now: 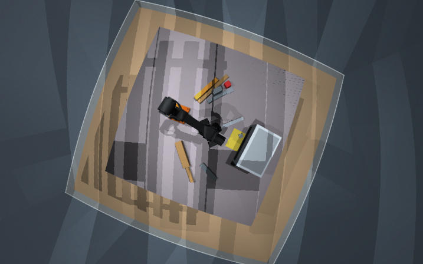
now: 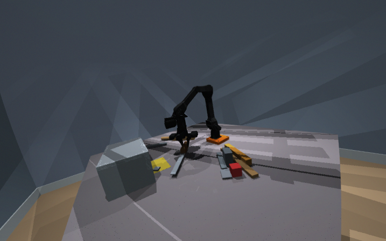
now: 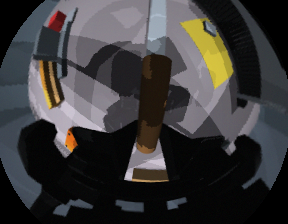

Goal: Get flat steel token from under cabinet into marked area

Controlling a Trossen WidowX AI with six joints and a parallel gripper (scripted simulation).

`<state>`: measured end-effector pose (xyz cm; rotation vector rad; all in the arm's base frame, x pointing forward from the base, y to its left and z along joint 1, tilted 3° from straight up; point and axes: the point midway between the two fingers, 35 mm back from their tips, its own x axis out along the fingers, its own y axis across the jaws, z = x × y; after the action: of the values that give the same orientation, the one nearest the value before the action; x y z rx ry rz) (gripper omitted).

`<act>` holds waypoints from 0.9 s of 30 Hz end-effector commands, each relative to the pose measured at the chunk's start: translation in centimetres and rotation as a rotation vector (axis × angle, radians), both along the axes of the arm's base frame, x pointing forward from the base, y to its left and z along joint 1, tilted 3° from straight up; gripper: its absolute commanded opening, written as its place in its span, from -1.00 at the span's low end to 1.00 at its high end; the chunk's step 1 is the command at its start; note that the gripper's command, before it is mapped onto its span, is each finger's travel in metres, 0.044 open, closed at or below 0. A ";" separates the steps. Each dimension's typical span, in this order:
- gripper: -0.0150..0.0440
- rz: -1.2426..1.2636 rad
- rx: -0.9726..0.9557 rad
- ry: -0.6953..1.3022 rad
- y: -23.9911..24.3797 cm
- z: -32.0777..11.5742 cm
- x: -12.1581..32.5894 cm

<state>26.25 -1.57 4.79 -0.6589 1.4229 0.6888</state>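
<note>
The steel token [image 1: 240, 135] [image 2: 156, 168] [image 3: 210, 28] is a small grey plate, out in front of the cabinet [image 1: 260, 147] [image 2: 125, 173]. It lies at the cabinet-side edge of the yellow marked area [image 1: 233, 143] [image 2: 162, 163] [image 3: 218, 65]; I cannot tell whether all of it is inside. My gripper [image 2: 184, 145] [image 3: 148, 123] is shut on the brown handle [image 3: 155, 95] of a tool with a long flat grey blade [image 1: 234, 122] [image 2: 177, 165] [image 3: 157, 25]. The blade points past the side of the yellow area, apart from the token, at or just above the table. The arm hides the fingertips in the top view.
A wooden paddle-like piece [image 1: 182, 155] and a dark grey bar [image 1: 208, 171] lie on one side of the arm. On the other side lie yellow and brown bars [image 1: 206, 89] [image 2: 242, 155], a dark block [image 2: 226, 156], flat grey pieces and a red cube [image 1: 228, 84] [image 2: 235, 169] [image 3: 57, 21].
</note>
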 end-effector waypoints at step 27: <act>-0.49 -0.003 0.006 -0.020 3.1 0.5 -0.4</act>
<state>25.71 1.16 4.95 -0.6588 1.4188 0.6876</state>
